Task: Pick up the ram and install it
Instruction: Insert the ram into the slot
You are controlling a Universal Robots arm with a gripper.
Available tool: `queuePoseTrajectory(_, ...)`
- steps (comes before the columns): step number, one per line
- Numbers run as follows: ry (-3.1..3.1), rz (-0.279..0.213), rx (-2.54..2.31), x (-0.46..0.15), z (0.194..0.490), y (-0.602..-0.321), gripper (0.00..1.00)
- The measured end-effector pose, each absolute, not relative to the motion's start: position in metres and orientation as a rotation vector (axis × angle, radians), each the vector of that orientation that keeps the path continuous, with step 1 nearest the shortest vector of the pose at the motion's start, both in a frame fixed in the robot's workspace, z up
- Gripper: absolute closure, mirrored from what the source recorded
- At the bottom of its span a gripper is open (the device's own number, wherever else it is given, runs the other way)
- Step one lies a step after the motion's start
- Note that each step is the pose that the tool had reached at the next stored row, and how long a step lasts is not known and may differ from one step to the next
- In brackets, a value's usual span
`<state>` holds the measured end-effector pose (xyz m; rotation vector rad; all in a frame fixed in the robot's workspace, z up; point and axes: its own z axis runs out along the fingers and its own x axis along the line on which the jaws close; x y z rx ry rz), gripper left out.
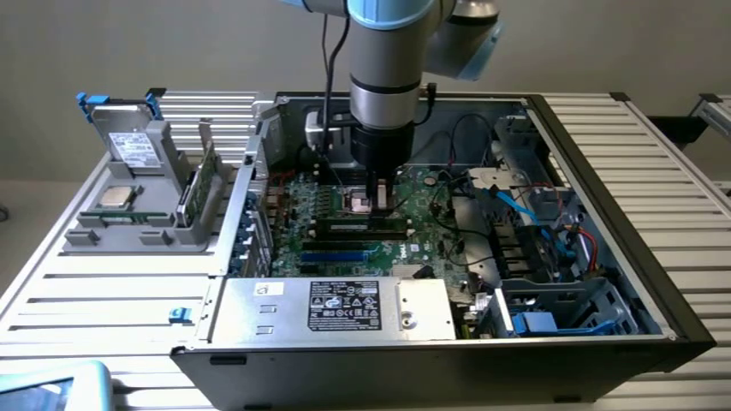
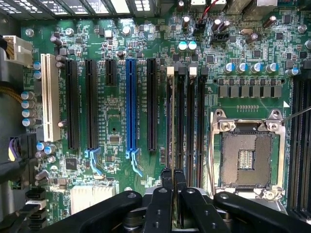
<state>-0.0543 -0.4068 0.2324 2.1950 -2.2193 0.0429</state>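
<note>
A slim green ram (image 1: 199, 187) stands on edge in the grey holder (image 1: 137, 231) at the exterior view's left, well away from the arm. My gripper (image 1: 383, 207) hangs inside the open computer case, low over the motherboard (image 2: 116, 121). Its black fingers (image 2: 167, 187) are closed on a thin ram stick, with its edge visible between them. They sit right above the row of long black memory slots (image 2: 181, 121) beside the empty processor socket (image 2: 247, 158). I cannot tell whether the stick sits in the slot under the fingertips.
The holder also carries a square silver processor chip (image 1: 118, 197) and a grey drive (image 1: 128, 145). Around the gripper are case walls, a power supply box (image 1: 337, 308) in front, and cables and drive bays (image 1: 549, 248) toward the exterior view's right.
</note>
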Motion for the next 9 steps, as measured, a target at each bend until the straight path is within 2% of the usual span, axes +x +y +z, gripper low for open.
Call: queuePoseTrajectory(9, -2.223, 0.05, 2.198, -0.0555, 0.2309, -0.4067, 0.87)
